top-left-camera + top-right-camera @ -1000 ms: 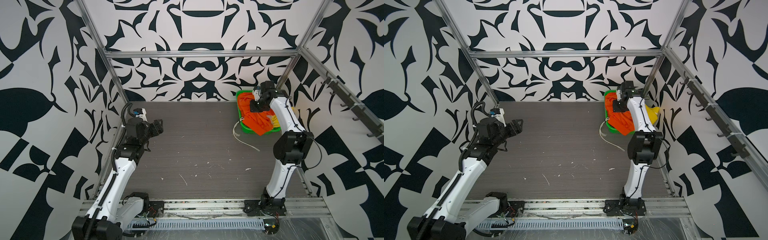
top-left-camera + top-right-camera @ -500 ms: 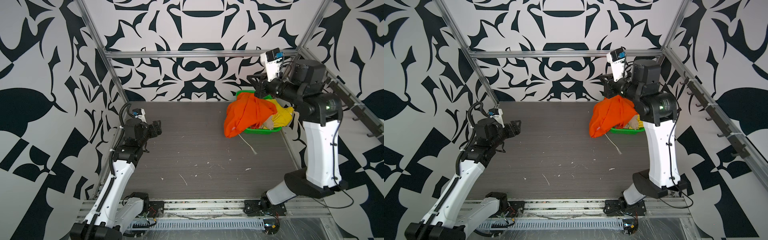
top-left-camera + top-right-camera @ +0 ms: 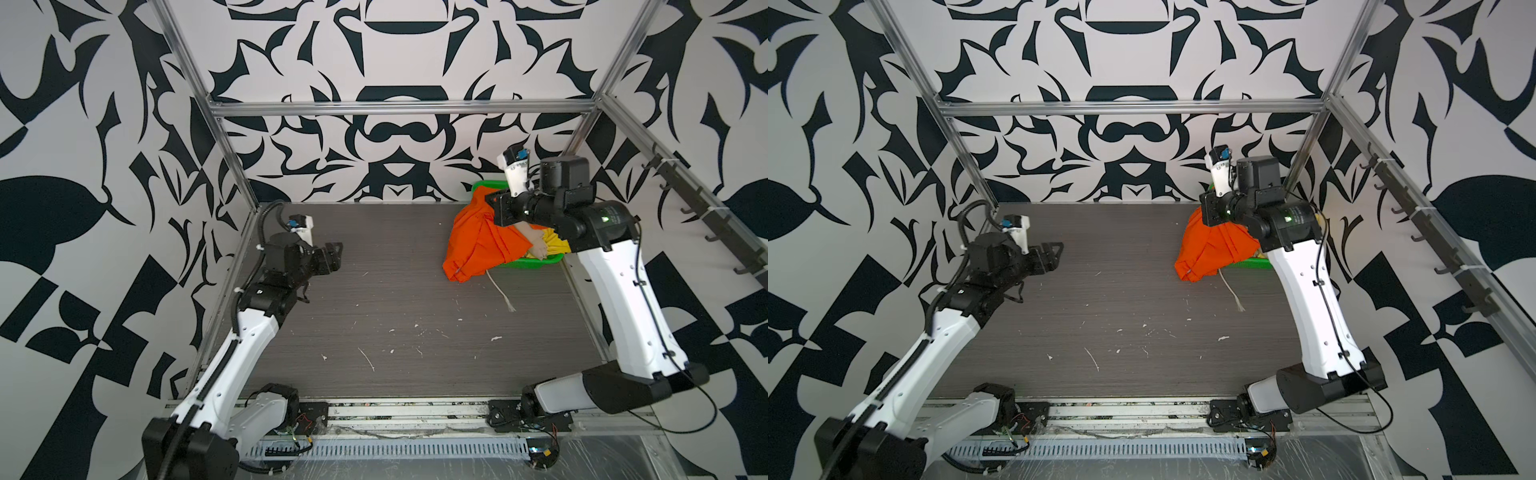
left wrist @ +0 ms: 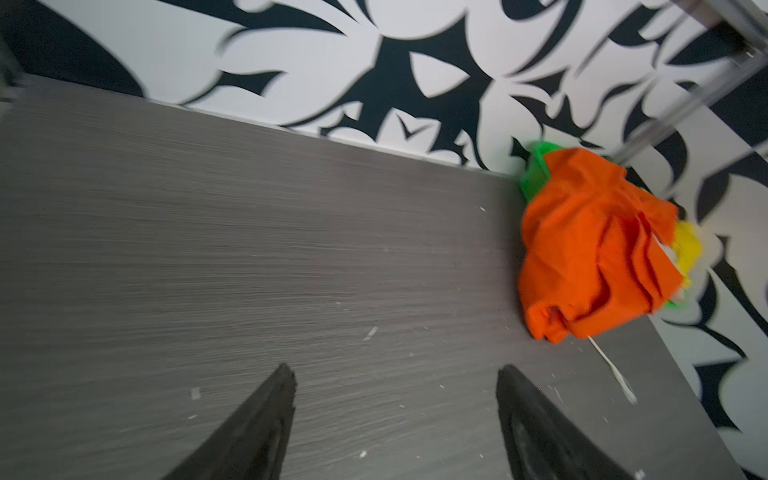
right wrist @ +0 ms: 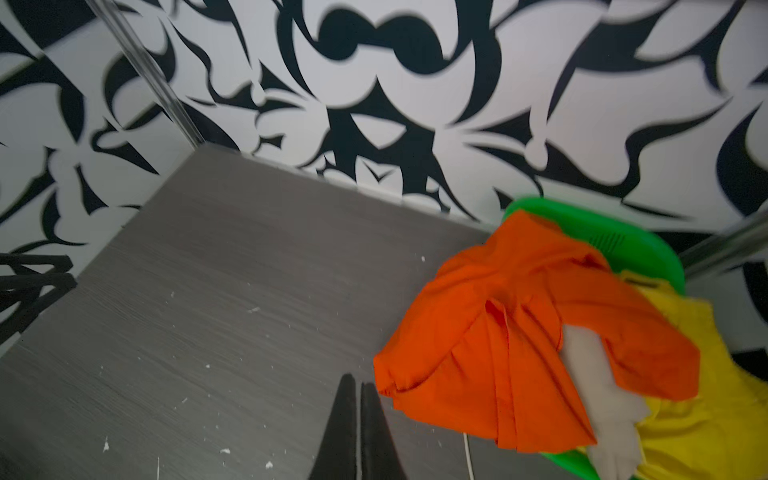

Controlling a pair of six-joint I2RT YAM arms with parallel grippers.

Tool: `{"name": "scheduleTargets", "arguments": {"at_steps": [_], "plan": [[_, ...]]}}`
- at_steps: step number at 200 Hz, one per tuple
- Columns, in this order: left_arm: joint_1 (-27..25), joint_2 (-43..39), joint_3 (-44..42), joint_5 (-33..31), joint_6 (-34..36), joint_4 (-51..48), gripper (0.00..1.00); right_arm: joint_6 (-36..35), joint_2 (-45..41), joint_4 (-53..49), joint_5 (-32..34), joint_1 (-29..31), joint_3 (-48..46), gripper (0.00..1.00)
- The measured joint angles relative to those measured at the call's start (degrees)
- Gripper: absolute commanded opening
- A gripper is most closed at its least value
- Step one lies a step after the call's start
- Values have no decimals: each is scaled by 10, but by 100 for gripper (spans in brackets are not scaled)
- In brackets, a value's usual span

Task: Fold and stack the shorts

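In both top views the left arm (image 3: 249,332) reaches up from the lower left, the left gripper (image 3: 335,254) spread wide and empty at centre left. The right arm (image 3: 619,291) stands bent at right, the right gripper (image 5: 355,382) pressed closed, empty.

Crumpled bright orange shorts (image 3: 473,245) drape over the green basket (image 3: 536,262) rim, their lower end spilling onto the counter (image 3: 374,291). Beige shorts (image 3: 536,243) lie bunched beside them in the basket, white drawstring (image 3: 500,293) trailing out, next to bright yellow shorts (image 3: 555,245)
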Motion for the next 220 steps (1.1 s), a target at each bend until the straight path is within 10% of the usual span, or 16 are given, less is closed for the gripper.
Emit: {"name": "scheduleTargets", "arguments": {"at_steps": [39, 132, 153, 169, 202, 220], "plan": [[-112, 207, 81, 37, 52, 59, 83, 44, -8, 22, -71, -111, -128, 6], [-214, 664, 489, 163, 159, 75, 91, 123, -71, 83, -210, -238, -313, 74], [-228, 732, 556, 179, 166, 65, 91, 127, -70, 86, -225, -238, -319, 76], [-235, 773, 595, 182, 163, 59, 73, 128, -70, 89, -231, -238, -320, 76], [-243, 814, 640, 182, 149, 46, 2, 128, -75, 93, -234, -238, -325, 76], [-243, 790, 626, 176, 153, 40, 0, 132, -85, 97, -234, -238, -330, 75]]}}
